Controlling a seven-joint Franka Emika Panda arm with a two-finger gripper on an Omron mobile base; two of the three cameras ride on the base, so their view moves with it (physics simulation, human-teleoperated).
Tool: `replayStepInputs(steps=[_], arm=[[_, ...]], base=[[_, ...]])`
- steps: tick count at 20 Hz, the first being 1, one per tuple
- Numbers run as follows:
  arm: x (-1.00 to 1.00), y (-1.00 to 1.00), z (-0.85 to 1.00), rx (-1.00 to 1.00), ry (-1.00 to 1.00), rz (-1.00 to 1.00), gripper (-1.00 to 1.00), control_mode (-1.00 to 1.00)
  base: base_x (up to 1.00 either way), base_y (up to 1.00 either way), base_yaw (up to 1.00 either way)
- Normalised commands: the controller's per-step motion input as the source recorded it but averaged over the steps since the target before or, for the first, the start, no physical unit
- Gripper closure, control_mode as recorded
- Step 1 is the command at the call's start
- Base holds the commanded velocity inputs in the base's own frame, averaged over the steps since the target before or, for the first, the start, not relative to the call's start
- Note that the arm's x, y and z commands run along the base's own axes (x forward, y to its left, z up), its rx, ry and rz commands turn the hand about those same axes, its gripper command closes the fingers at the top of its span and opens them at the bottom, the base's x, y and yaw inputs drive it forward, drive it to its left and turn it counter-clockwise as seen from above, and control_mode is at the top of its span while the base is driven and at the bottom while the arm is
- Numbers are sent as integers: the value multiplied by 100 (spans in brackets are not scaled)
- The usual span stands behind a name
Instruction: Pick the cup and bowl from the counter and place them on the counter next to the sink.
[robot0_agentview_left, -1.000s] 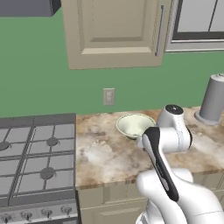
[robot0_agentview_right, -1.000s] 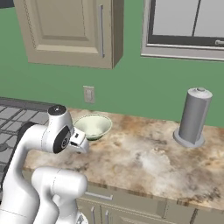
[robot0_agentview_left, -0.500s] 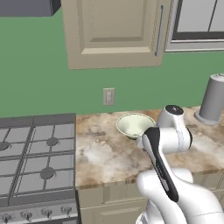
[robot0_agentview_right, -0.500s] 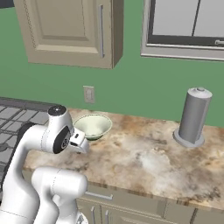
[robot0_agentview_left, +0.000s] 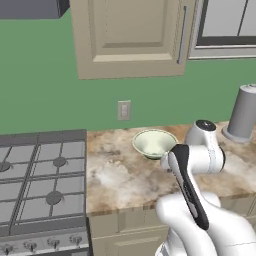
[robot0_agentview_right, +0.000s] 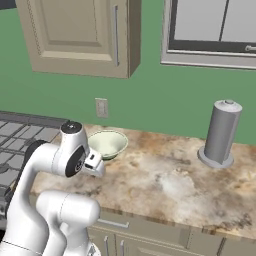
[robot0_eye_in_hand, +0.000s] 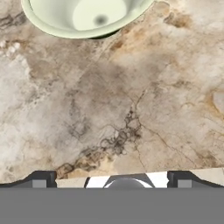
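Arm has shifted slightly since a second ago: gripper fingers stay spread wide, empty, above bare counter; bowl near the back edge. No legible writing.

Gas stove sits at nine o'clock in the left base view, burners bare. A beige wall cabinet hangs at twelve, a wall outlet just under it. Over at three o'clock, a tall grey cylinder stands upright below the window.
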Motion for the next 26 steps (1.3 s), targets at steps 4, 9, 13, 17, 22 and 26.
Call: replayStepInputs(steps=[4, 9, 13, 17, 22, 26], arm=[[-2, -37, -1, 2, -7, 0, -100, -100], [30, -57, 14, 0, 1, 1, -100, -100], [41, -61, 27, 0, 9, 0, -100, -100], [60, -42, 25, 0, 11, 0, -100, -100], [53, -27, 11, 0, 11, 1, -100, -100], [38, -4, 0, 0, 4, 0, -100, -100]], base=[[0, 0, 0], [0, 0, 0], [0, 0, 0], [0, 0, 0], [0, 0, 0], [0, 0, 0]])
